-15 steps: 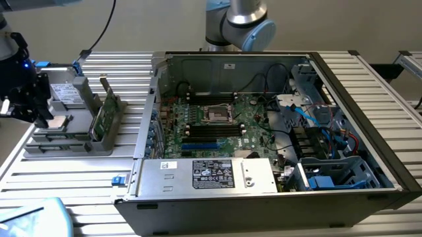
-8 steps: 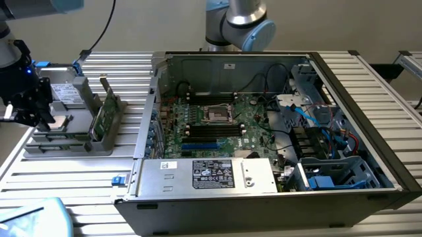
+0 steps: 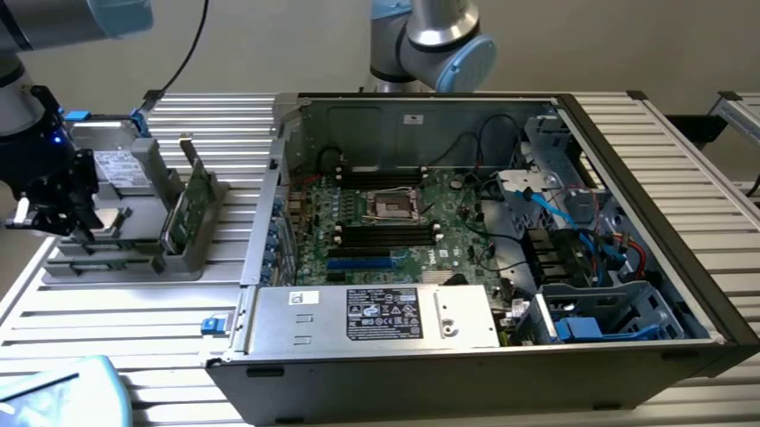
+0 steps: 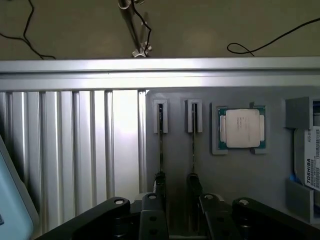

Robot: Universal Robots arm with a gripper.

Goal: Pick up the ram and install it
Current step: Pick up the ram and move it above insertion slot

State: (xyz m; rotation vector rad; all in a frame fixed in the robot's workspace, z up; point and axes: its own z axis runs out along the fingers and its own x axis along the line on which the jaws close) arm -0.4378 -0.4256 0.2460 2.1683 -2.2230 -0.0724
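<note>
Ribbed aluminium counter (image 3: pixel 142 311), pale wall behind.

Exterior view: open computer case (image 3: pixel 475 374) lies on its side, with the motherboard (image 3: pixel 392 222) exposed and the power supply (image 3: pixel 374 316) at the near edge. A grey fixture tray (image 3: pixel 119 267) sits on the counter at the exterior view's left of the case. On the tray a green card with silver bracket (image 3: pixel 190 205) stands upright, with a hard drive (image 3: pixel 119 167) behind it. The arm (image 3: pixel 24 133) hangs over the tray's outer end, pincer (image 3: pixel 66 227) pointing down and low over the tray. A second arm (image 3: pixel 428 36) stands behind the case.

Wrist view: two narrow slot holders lie side by side on the tray. The ram (image 4: pixel 160 145) stands on edge in one, seen as a thin dark line. A second stick (image 4: pixel 193 145) stands in the neighbouring slot. Pincer fingers (image 4: pixel 160 181) stand apart, gripping nothing, one tip above each slot line; contact with the sticks cannot be told. A square silver processor (image 4: pixel 241 128) lies flat in its pocket just beside the second stick.
</note>
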